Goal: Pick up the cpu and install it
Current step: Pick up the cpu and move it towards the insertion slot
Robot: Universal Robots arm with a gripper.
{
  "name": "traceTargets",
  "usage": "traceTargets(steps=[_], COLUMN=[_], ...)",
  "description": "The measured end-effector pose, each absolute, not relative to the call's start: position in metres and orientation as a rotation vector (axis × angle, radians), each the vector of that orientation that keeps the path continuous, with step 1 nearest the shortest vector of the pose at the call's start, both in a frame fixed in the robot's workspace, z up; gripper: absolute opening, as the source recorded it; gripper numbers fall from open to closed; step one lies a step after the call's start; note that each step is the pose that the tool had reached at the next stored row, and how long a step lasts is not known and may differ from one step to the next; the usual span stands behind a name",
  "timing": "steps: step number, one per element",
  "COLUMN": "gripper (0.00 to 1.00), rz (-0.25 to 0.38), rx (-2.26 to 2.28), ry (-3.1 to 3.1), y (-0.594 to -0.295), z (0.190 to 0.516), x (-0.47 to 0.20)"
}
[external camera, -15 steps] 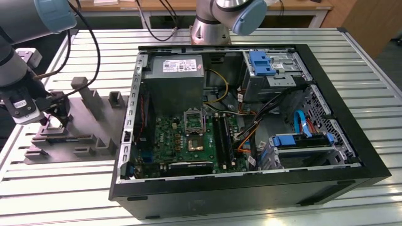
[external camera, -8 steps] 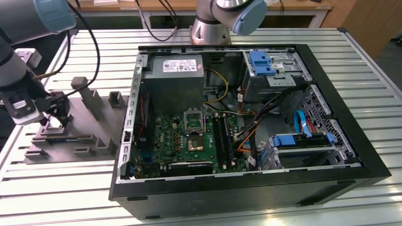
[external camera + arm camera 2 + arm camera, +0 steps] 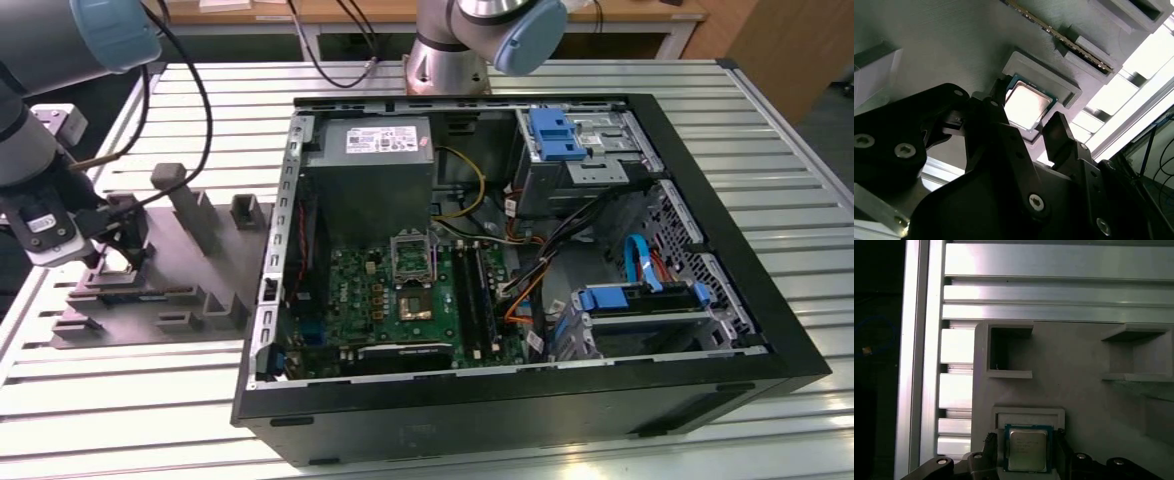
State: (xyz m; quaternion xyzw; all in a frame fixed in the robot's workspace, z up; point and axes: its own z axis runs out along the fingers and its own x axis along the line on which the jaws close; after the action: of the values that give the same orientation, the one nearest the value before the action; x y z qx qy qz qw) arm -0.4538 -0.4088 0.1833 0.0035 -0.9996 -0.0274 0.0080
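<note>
Here, the cpu (image 3: 1026,450) lies flat in a shallow raised nest (image 3: 1026,415) on the grey fixture plate (image 3: 1079,380). It is a thin square chip with a pale silvery metal lid framed by a dark green border. In the second wrist view the lid of the cpu (image 3: 1026,105) reflects light and reads beige-white.

The chip's near edge is just inside the border of the first wrist view. In the second wrist view the black gripper body covers that edge. The faint marks on the lid cannot be made out.

The gripper (image 3: 1025,442) stands over the nest with its jaws parted a little wider than the chip. One of its black fingers (image 3: 990,450) stands on each side of the cpu. Whether the pads touch the chip's edges cannot be determined, and the cpu sits level in the nest.

In the exterior view the gripper (image 3: 118,262) is low over the fixture plate (image 3: 187,240). The open computer case (image 3: 507,250) stands just beside the plate.
</note>
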Motion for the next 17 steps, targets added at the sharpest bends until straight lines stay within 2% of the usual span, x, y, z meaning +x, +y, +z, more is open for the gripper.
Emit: traceTargets(steps=[17], gripper=[0.56], rz=[-0.086], rx=[0.014], ry=[-3.126], y=[-0.4087], z=[0.1796], x=[-0.4538])
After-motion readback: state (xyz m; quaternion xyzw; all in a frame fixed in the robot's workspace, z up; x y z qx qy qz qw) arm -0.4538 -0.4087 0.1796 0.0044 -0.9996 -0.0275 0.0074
